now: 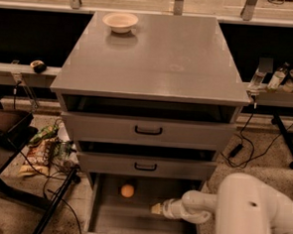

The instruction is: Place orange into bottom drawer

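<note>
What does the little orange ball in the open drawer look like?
The small round orange fruit looks smooth and whole. It rests on the flat floor of the open grey bottom drawer, near the back. Only the floor touches it. The robot's pale pincer is over the drawer too, apart from it, to the picture's right and nearer the front.

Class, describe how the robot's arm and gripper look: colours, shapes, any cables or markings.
The arm is off-white, built of fat rounded cylinders that narrow toward the wrist. The gripper, over the bottom drawer near the orange, is a small pale tip. No cables or markings show.
</note>
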Robot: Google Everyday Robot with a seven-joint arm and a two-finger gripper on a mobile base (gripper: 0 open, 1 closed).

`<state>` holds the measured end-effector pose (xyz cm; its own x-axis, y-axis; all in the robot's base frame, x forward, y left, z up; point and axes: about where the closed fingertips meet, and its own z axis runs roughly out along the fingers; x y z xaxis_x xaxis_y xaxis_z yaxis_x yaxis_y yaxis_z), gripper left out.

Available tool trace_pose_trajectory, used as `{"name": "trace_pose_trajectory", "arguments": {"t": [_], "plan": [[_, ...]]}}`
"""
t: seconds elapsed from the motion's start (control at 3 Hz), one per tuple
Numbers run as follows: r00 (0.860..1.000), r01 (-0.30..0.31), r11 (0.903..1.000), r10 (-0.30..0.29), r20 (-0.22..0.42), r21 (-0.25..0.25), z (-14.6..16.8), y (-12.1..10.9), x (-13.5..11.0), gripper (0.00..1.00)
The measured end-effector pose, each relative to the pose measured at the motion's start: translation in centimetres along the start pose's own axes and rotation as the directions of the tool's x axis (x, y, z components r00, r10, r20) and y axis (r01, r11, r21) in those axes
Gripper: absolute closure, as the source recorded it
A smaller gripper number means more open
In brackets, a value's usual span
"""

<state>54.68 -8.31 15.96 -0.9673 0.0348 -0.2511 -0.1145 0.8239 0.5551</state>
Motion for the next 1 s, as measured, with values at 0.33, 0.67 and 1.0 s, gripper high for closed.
{"name": "trace_pose_trajectory", "arguments": {"t": [0.33,0.67,1.0], "plan": [[0.990,0.083,0.9914,-0.094,0.108,0.101,-9.8,-2.5,-0.7,0.88],[0.980,0.137,0.9735,-0.159,0.116,0.183,-19.1,-3.2,1.6,1.00],[0.975,0.189,0.9544,-0.210,0.070,0.232,-26.0,-2.9,3.0,1.00]]}}
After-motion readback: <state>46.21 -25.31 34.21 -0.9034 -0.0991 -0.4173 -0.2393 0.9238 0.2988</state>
